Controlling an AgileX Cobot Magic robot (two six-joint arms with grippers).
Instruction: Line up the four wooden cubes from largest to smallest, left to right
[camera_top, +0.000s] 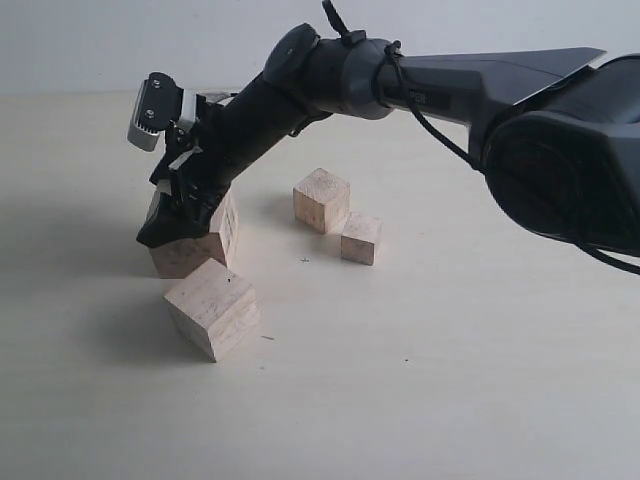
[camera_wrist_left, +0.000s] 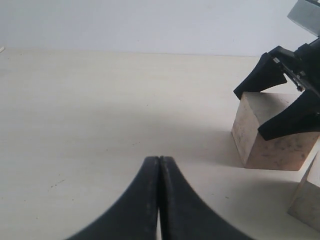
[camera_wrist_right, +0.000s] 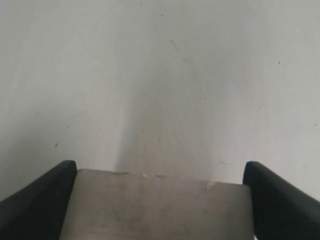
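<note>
**Right arm.** We find the right gripper (camera_top: 183, 222) reaching across to the left part of the table (camera_top: 450, 360), lowered over the leftmost cube (camera_top: 195, 255). Its fingers (camera_wrist_right: 40, 205) straddle that cube and bear on two opposite faces, so we record it as clamped. The cube appears to sit on the table surface.

**Left arm.** The left gripper (camera_wrist_left: 159, 159) shows only in its own wrist view. Its two fingers are pressed flat together with nothing between them, over bare table and apart from the clamped cube.

**Remaining cubes.** The front cube (camera_top: 212, 308) lies just before the leftmost cube, nearer the exterior camera and turned corner-on. We cannot tell whether the two touch. The third cube (camera_top: 322, 199) stands to the right, clear of that pair. The smallest cube (camera_top: 361, 238) sits just beside its near right corner. The four do not form one row.
</note>
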